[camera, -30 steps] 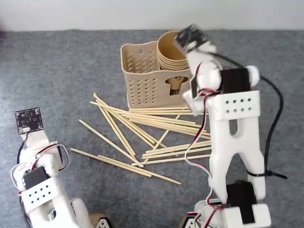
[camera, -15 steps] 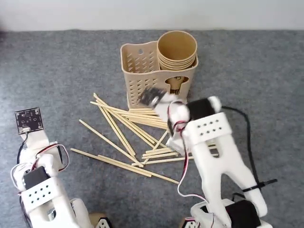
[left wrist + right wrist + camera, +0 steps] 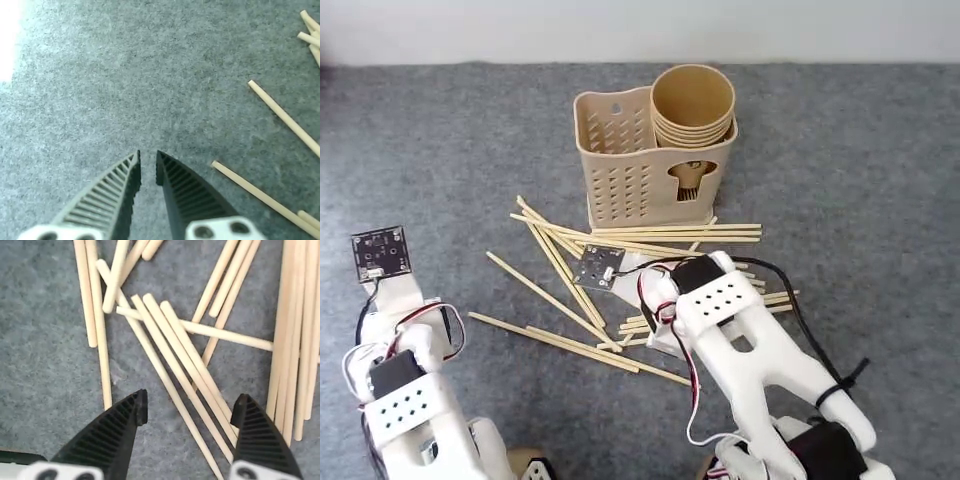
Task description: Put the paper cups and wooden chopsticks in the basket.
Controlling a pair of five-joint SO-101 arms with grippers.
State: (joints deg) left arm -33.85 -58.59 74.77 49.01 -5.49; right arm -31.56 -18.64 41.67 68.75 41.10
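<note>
A stack of paper cups (image 3: 692, 100) stands in the right half of the beige perforated basket (image 3: 620, 170). Several wooden chopsticks (image 3: 570, 275) lie scattered on the grey mat in front of the basket. My right arm (image 3: 720, 300) is bent low over the middle of the pile. Its gripper (image 3: 191, 405) is open just above the mat, with about four chopsticks (image 3: 182, 357) lying side by side between the fingers. My left gripper (image 3: 148, 159) is shut and empty over bare mat at the near left, a little way from two stray chopsticks (image 3: 285, 117).
The basket's left half (image 3: 610, 125) holds nothing I can see. Bare grey mat (image 3: 430, 160) stretches left of the basket and to its right (image 3: 860, 180). My left arm (image 3: 395, 345) sits at the near left corner.
The right arm has swung away from the cups in the basket, back toward me and down onto the chopstick pile. The left arm has stayed still.
</note>
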